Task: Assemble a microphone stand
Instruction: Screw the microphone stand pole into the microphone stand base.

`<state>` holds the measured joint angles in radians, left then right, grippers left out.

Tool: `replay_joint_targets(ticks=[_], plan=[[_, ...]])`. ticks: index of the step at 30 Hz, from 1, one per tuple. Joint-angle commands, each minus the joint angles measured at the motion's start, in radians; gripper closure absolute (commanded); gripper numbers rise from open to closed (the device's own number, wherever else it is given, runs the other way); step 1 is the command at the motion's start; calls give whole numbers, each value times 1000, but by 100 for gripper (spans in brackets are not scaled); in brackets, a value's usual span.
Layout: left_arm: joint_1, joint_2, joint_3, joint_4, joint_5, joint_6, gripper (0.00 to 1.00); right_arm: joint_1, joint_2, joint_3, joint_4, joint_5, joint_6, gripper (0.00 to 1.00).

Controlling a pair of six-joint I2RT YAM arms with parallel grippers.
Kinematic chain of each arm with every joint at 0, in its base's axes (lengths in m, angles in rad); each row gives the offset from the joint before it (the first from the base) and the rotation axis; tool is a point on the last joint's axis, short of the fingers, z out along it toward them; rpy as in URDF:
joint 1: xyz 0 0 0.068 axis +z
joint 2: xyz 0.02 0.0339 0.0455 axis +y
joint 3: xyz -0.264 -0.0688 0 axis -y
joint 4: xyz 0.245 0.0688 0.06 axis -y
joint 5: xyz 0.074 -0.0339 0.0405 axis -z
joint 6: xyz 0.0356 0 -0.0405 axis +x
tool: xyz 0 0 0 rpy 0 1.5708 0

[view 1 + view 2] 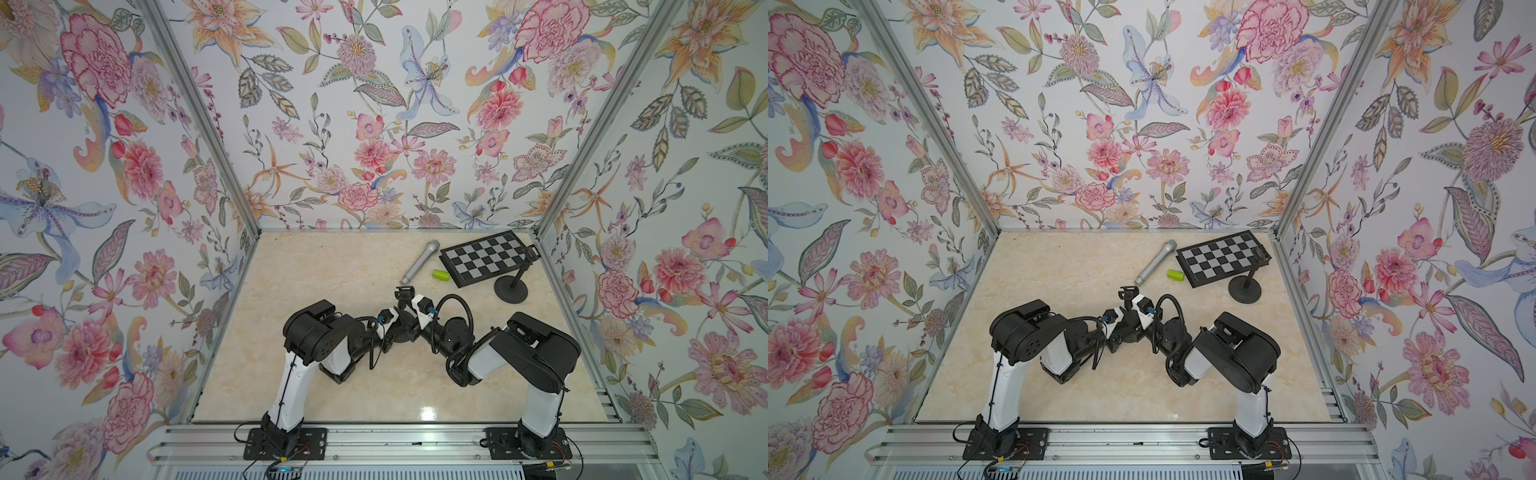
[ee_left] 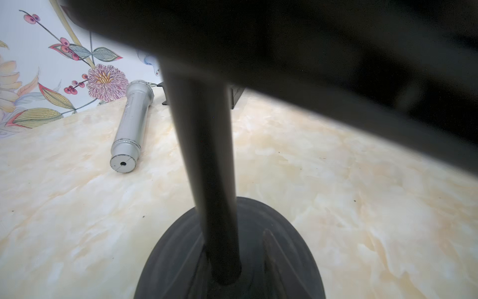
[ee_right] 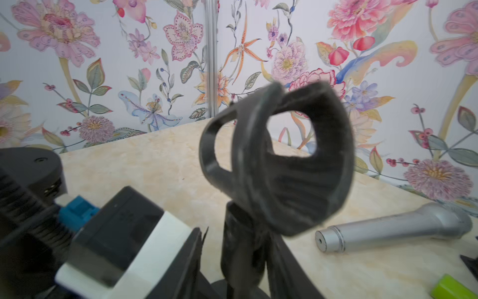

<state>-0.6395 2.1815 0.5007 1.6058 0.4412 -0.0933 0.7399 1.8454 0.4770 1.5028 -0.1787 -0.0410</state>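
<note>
Little lettering is being offered by these views. The silver microphone (image 1: 419, 262) is being shown with a plain body and a flat end cap pierced by one small hole. Any marking on it is too blurred to be read.

A cream, marble-patterned table (image 1: 332, 291) is being used as the work surface. It is being enclosed on three sides by floral wallpaper (image 1: 374, 124) stretched between aluminium frame posts (image 1: 199, 116). Both arms are being carried on a metal rail (image 1: 415, 440) along the near edge.

The microphone stand (image 1: 1126, 293) is being shown upright near the middle of the table, between the two arms. The left gripper (image 1: 395, 324) and the right gripper (image 1: 409, 311) are both being shown right at it. Both pincers are standing part open, with the pole between the left one's fingers.

Only in the left wrist view is the pole (image 2: 207, 155) being shown running down into the round base (image 2: 271, 246), which is resting flat on the table. In the right wrist view the clip (image 3: 279, 165) is being shown at the stand's top, with wallpaper visible through its ring. The left arm's blue connector (image 3: 77, 211) is being shown just beside it.

The microphone is lying on its side beyond the stand, apart from it. Only in both top views is the whole chessboard (image 1: 488, 257) being shown, in the far right corner. A second stand (image 1: 511, 289) is standing just beside it, and a green cylinder (image 1: 441, 275) is lying between microphone and board.
</note>
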Motion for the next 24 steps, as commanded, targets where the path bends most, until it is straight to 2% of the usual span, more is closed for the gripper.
replay_joint_targets(ticks=[1, 4, 8, 16, 24], plan=[[6, 62, -20, 235, 11, 16, 66, -135, -78, -10, -88, -510, -14, 54], [7, 61, -21, 233, 17, 19, 66, -218, -124, 50, -299, -664, -99, 50], [5, 60, -25, 233, 22, 27, 66, -258, -127, 149, -517, -723, -248, 48], [5, 69, -30, 232, 28, 37, 67, -311, -21, 243, -394, -811, -128, 48], [5, 63, -39, 232, 36, 44, 67, -295, 30, 252, -339, -775, -60, 47]])
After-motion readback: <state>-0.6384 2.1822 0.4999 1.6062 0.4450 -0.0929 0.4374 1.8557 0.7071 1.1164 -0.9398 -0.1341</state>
